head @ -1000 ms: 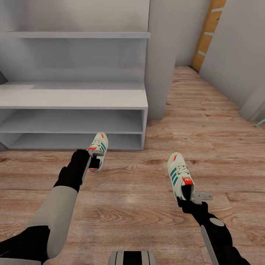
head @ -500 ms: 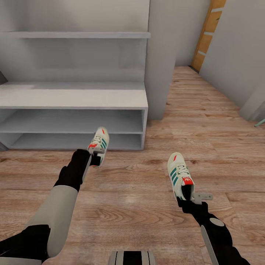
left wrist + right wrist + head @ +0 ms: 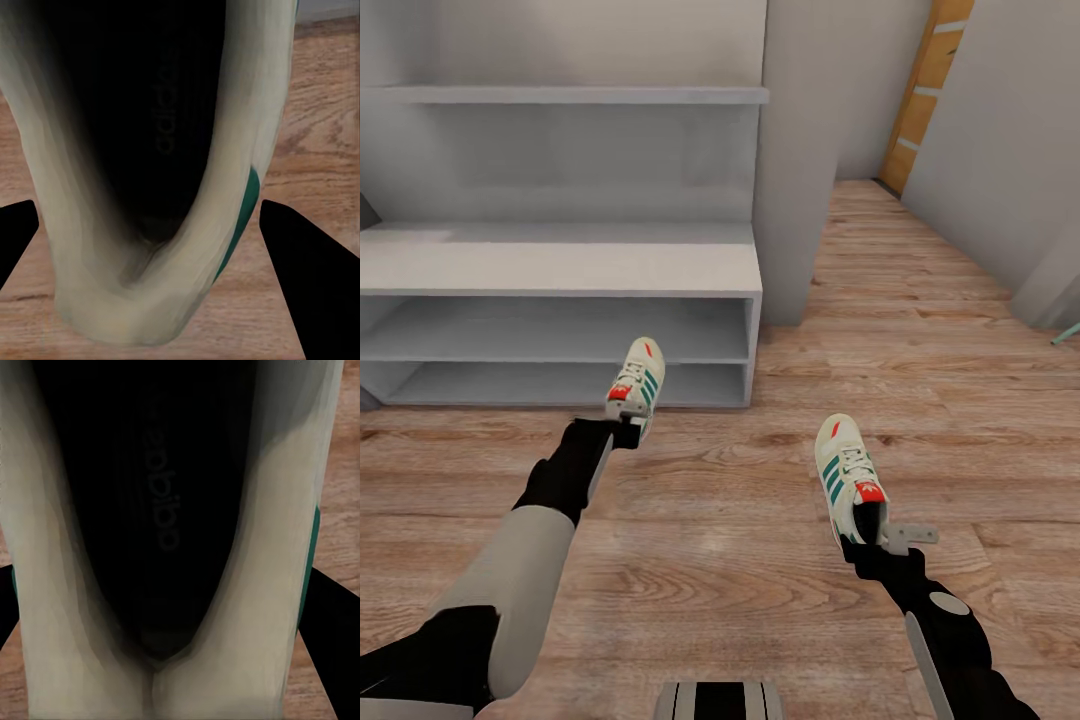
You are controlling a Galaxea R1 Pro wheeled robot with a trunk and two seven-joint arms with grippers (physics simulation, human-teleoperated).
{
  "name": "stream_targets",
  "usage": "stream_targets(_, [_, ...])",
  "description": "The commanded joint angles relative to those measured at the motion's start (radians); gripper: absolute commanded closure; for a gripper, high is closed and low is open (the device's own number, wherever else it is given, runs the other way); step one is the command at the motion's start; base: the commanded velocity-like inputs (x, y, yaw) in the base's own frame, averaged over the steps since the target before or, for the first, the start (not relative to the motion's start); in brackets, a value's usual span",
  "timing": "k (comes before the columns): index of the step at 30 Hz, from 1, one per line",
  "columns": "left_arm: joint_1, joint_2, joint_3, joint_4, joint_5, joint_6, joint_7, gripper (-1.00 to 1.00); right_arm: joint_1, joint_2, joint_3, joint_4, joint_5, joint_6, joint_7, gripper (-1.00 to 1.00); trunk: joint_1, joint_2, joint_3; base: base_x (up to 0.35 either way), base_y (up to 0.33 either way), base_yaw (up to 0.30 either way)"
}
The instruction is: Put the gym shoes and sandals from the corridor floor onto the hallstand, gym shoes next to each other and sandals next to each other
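Carrying the gym shoes to the hallstand (image 3: pixel 610 268) is the step in hand, one shoe per arm. The left pincer (image 3: pixel 622 432) is clamped on the heel of the left gym shoe (image 3: pixel 637 385), held just before the front edge of the rack's lower shelves, toe aimed at them. The right pincer (image 3: pixel 872 540) grips the heel of the right gym shoe (image 3: pixel 845 470), low over the corridor floor (image 3: pixel 920 330), well apart from the rack and beyond its right end. Both arms reach forward, forearms sloping down. Next, I judge, the left shoe needs easing onto a shelf or the flat top, leaving room alongside for its mate.
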Motion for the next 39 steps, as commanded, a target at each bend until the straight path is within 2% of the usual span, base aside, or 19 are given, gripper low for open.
stream_targets(1, [-0.001, -0.001, 0.008, 0.023, -0.012, -0.029, -0.009, 1.0, 0.0, 0.0, 0.0, -0.001, 0.0, 0.005, 0.001, 1.0, 0.0, 0.0, -0.001, 0.0, 0.0, 0.0])
stream_targets(5, [-0.001, -0.001, 0.034, 0.045, -0.012, -0.069, -0.009, 1.0, 0.0, 0.0, 0.0, -0.001, 0.0, 0.005, 0.001, 1.0, 0.0, 0.0, -0.001, 0.0, 0.0, 0.0])
stream_targets(9, [-0.001, -0.002, 0.047, 0.05, -0.011, -0.077, -0.009, 1.0, 0.0, 0.0, 0.0, -0.001, 0.0, 0.005, 0.001, 1.0, 0.0, 0.0, -0.001, 0.0, 0.0, 0.0])
stream_targets(22, [-0.001, -0.002, 0.048, 0.05, -0.016, -0.073, -0.01, 1.0, 0.0, 0.0, 0.0, -0.001, 0.0, 0.005, 0.001, 1.0, 0.0, 0.0, -0.001, 0.0, 0.0, 0.0])
stream_targets(25, [-0.001, -0.003, 0.047, 0.047, -0.017, -0.028, -0.009, 1.0, 0.0, 0.0, 0.0, -0.001, 0.0, 0.005, 0.001, 1.0, 0.0, 0.0, -0.001, 0.0, 0.0, 0.0])
stream_targets(26, [-0.002, -0.002, 0.047, 0.042, -0.017, 0.031, -0.009, 1.0, 0.0, 0.0, 0.0, -0.001, 0.0, 0.005, 0.001, 1.0, 0.0, 0.0, -0.001, 0.0, 0.0, 0.0])
stream_targets(30, [-0.034, -0.002, 0.047, 0.012, -0.018, 0.17, -0.009, 1.0, 0.0, 0.0, 0.0, -0.001, 0.0, 0.005, 0.001, 1.0, 0.0, 0.0, -0.001, 0.0, 0.0, 0.0])
stream_targets(33, [-0.051, -0.003, 0.047, -0.01, -0.019, 0.221, -0.008, 1.0, 0.0, 0.0, 0.0, -0.001, 0.0, 0.005, 0.001, 1.0, 0.0, 0.0, -0.001, 0.0, 0.0, 0.0])
stream_targets(39, [-0.061, -0.002, 0.047, -0.021, -0.019, 0.246, -0.007, 1.0, 0.0, 0.0, 0.0, -0.001, 0.0, 0.005, 0.001, 1.0, 0.0, 0.0, -0.001, 0.0, 0.0, 0.0])
